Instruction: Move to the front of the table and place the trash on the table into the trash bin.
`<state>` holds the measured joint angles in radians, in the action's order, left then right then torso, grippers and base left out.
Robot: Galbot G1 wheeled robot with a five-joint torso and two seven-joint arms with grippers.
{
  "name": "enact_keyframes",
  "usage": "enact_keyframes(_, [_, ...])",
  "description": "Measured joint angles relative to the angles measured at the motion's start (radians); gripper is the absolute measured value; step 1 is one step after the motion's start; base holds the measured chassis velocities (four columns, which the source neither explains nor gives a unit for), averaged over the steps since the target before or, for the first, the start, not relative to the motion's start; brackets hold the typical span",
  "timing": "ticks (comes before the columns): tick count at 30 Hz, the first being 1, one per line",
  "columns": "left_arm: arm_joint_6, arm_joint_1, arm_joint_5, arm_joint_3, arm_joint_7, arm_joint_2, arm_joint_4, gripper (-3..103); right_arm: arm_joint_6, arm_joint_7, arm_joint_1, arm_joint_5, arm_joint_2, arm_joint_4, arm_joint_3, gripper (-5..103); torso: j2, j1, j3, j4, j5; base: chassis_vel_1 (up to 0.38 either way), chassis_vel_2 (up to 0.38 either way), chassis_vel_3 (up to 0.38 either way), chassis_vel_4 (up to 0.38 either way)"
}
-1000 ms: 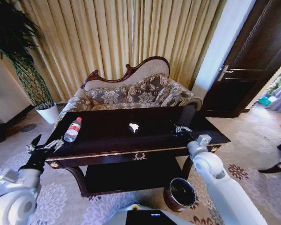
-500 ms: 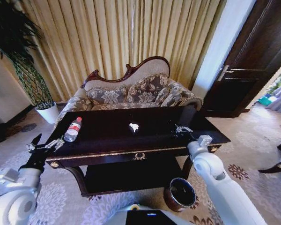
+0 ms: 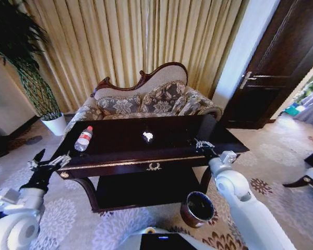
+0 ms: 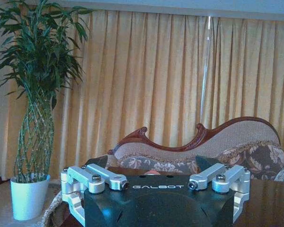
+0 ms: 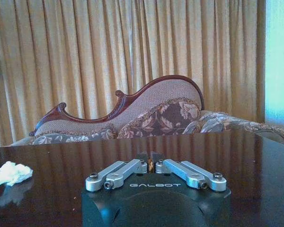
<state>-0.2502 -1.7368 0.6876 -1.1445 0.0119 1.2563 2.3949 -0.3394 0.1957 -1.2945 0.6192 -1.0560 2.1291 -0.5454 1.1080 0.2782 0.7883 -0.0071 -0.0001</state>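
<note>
The long dark table [image 3: 120, 160] stands in front of me. On its left end lies the clear bottle with a red cap [image 3: 83, 138]. A crumpled white paper wad [image 3: 147, 136] rests near the middle and also shows beside my right wrist [image 5: 9, 173]. My right gripper [image 3: 201, 145] hovers over the table's right end, its fingers [image 5: 141, 158] closed with a small orange bit pinched between them. My left gripper [image 3: 48, 162] hangs open off the table's left front corner, short of the bottle. The round reddish-brown trash bin [image 3: 197, 207] stands on the carpet by the table's right front leg.
An ornate sofa [image 3: 146, 101] sits behind the table before gold curtains. A tall plant in a white pot [image 3: 55, 125] stands at the back left, a dark door [image 3: 274, 78] at the right. Patterned carpet surrounds the table.
The whole head view has shifted slightly, so the camera moved; table and bin sit a little higher and leftward in the picture. Both arms hold the same pose.
</note>
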Motion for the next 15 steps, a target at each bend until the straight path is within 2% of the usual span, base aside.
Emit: enact_keyframes(15, [0.001,-0.001,0.004,-0.003,0.001,-0.002,0.002,100,0.006,-0.001,0.009,-0.001,0.002,-0.006,0.002,3,0.000,0.000,0.000,0.0001,0.0000,0.081,-0.076,-0.082,0.077])
